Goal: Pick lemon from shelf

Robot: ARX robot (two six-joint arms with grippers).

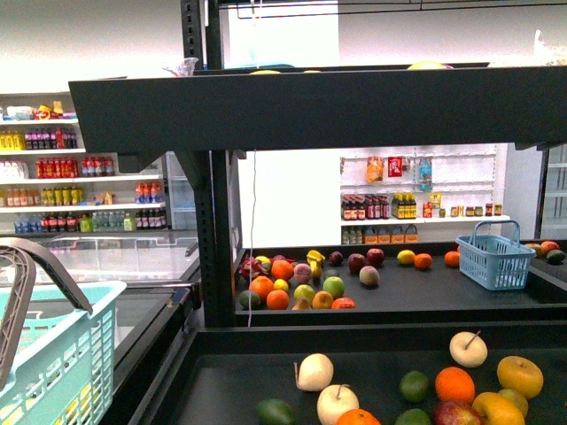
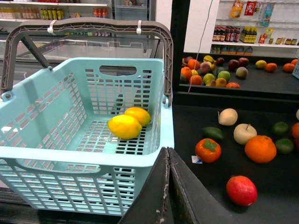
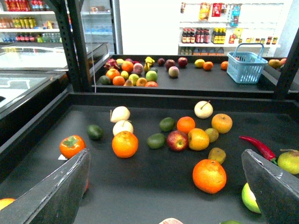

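Resting inside the light-blue basket (image 2: 70, 140) are two lemons (image 2: 124, 126), touching each other, just beside the shelf (image 2: 261, 205) deck. Left gripper (image 2: 168, 154) fingers pressed together, empty. Right gripper (image 3: 166, 186) fingers spread wide, empty, above the deck.

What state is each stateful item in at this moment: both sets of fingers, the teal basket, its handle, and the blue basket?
Left gripper: fingers shut, holding nothing.
Right gripper: fingers open, empty.
Teal basket: holds two lemons, touching each other.
Teal basket handle: raised upright.
Blue basket: upright on the far deck, handle up; contents not visible.
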